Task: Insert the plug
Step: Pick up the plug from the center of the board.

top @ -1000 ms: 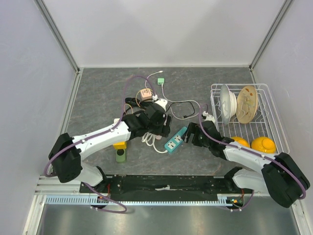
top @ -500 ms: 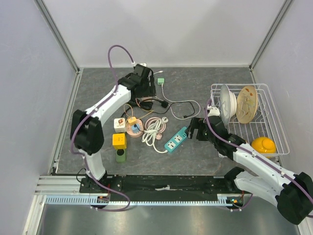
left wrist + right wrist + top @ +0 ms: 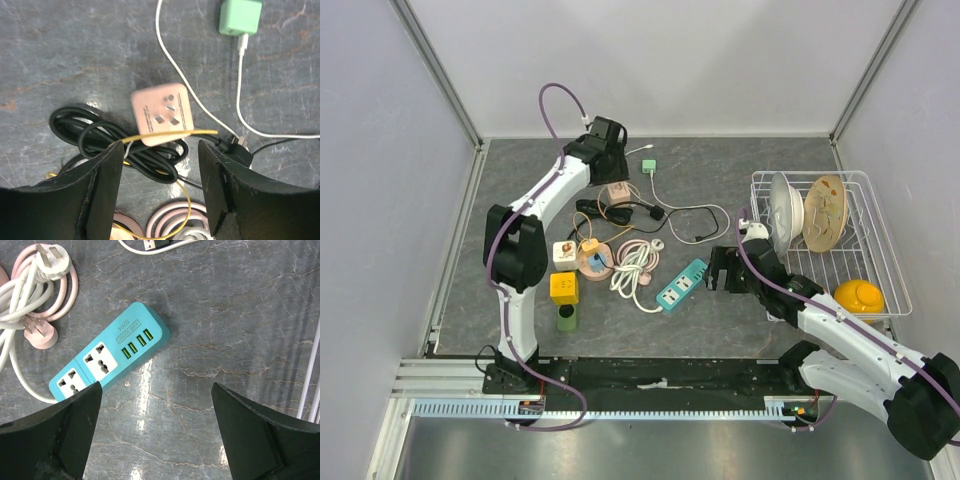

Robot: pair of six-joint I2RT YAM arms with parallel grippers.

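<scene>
Left claw [image 3: 160, 144] released over pink plug [image 3: 162, 114]; right claw [image 3: 156, 386] released over teal strip [image 3: 111, 359], rack [image 3: 810, 173] edge near.

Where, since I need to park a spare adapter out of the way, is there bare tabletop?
Bare: the far strip between the green charger and the dish rack; the left edge beside the yellow block; the near strip in front of the teal power strip. Crowded: the middle, where the black cable, pink adapter and coiled cords overlap.
</scene>
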